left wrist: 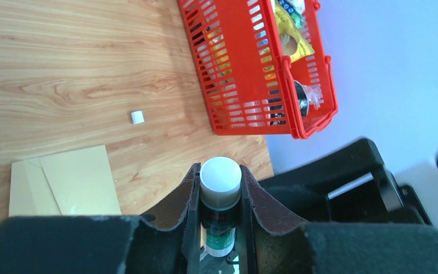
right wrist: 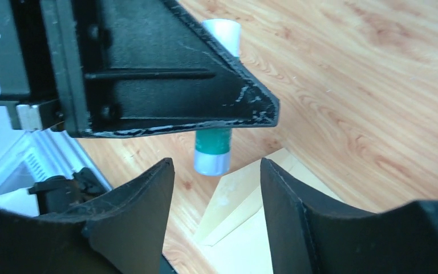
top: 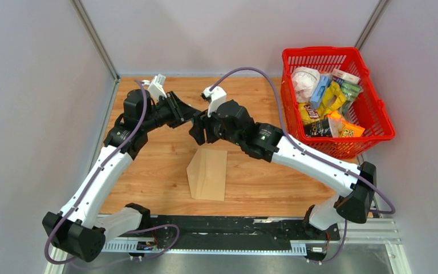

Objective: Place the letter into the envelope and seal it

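A glue stick (left wrist: 219, 228) is held clenched in the left tool (left wrist: 219, 169), raised over the far middle of the bench (top: 262, 182). The right tool (right wrist: 217, 165) is spread apart and empty, facing one end of the stick. The envelope (top: 208, 174) lies flat at the near middle with its flap folded out. The letter is not seen. If that end is gripped off-centre, the stick could be twisted loose and dropped.

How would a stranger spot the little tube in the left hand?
Find the wooden table, then the tan envelope lying on it. Just past the envelope's far end, the left hand pinches a small glue stick: a green tube, white at both ends, not flat like the envelope.
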`<state>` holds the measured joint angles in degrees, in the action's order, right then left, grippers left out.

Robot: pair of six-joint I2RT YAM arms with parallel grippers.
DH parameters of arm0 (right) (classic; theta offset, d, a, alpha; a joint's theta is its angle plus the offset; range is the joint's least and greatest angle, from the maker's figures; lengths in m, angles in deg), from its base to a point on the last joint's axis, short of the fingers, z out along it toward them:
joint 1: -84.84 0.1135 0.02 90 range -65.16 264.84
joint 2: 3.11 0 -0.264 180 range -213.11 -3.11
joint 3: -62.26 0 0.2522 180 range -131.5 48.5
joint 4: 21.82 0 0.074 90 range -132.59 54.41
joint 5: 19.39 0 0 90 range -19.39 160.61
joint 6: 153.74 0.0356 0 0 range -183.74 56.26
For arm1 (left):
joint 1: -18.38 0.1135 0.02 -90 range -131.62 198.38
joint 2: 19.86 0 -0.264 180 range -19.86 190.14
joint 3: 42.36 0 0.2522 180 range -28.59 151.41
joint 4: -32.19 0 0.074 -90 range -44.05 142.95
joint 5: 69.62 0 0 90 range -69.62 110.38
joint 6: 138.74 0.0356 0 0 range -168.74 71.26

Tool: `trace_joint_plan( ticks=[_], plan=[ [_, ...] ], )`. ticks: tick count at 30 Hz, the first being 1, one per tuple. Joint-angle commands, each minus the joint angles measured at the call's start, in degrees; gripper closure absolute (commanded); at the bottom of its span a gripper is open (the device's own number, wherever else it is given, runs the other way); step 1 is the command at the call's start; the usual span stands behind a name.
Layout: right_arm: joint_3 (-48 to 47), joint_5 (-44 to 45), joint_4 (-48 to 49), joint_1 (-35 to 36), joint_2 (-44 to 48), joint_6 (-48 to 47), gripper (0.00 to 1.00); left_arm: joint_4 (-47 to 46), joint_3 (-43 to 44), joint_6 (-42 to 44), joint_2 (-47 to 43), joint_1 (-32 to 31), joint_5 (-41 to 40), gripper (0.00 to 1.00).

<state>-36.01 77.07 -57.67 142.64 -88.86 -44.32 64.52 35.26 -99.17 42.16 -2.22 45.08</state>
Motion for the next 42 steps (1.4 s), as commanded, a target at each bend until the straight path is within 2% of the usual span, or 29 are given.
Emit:
trace_joint_plan(
  ticks=[1, 5, 10, 15, 18, 21, 25, 28, 33, 37, 39, 42],
  plan=[
    [-5.3, 13.3, -2.8, 2.7, -1.7, -5.5, 0.43, 2.4, 3.5, 0.0, 1.3, -0.1, -1.4, 1.0],
    [-7.6, 16.8, -3.5, 4.0, -3.1, -6.9, 0.51, 3.1, 4.1, 0.2, 1.7, -0.1, -1.7, 1.0],
    [-10.5, 17.3, -5.5, 4.6, -5.2, -7.6, 0.72, 2.9, 3.8, 0.0, 1.5, -0.1, -1.9, 1.0],
    [-10.2, 14.0, -6.2, 4.3, -5.0, -7.3, 0.88, 2.1, 3.7, 0.8, 1.3, -0.1, -1.4, 1.0],
    [-8.8, 7.5, -5.4, 1.8, -3.1, -6.0, 0.93, 0.6, 3.5, 1.9, 0.6, -0.1, 0.2, 1.0],
    [-4.1, -7.5, -0.2, -3.8, 0.8, -2.2, 0.96, -1.6, 2.2, 3.4, -0.7, -0.1, 3.0, 1.0],
    [3.0, -28.7, 10.5, -11.7, 4.4, 5.3, 0.98, -7.6, 0.5, 4.2, -3.0, 0.0, 8.5, 1.0],
    [7.2, -40.4, 19.2, -14.4, 5.1, 11.2, 0.98, -10.4, 0.0, 4.7, -4.3, -0.1, 12.1, 1.0],
    [10.4, -49.4, 32.7, -15.9, 3.2, 22.1, 0.98, -17.0, -1.1, 3.9, -6.0, -0.1, 15.7, 1.0],
    [12.5, -53.2, 44.1, -16.7, 1.3, 30.9, 0.96, -24.4, -2.5, 0.7, -6.6, -0.1, 20.2, 1.0],
    [12.2, -52.8, 43.4, -16.8, 1.2, 30.6, 0.91, -22.8, -2.1, 1.1, -7.1, -0.1, 19.4, 1.0],
    [10.9, -47.4, 34.1, -16.3, 2.8, 23.8, 0.63, -14.2, -0.2, 4.5, -7.2, -0.1, 15.6, 1.0]
  ],
)
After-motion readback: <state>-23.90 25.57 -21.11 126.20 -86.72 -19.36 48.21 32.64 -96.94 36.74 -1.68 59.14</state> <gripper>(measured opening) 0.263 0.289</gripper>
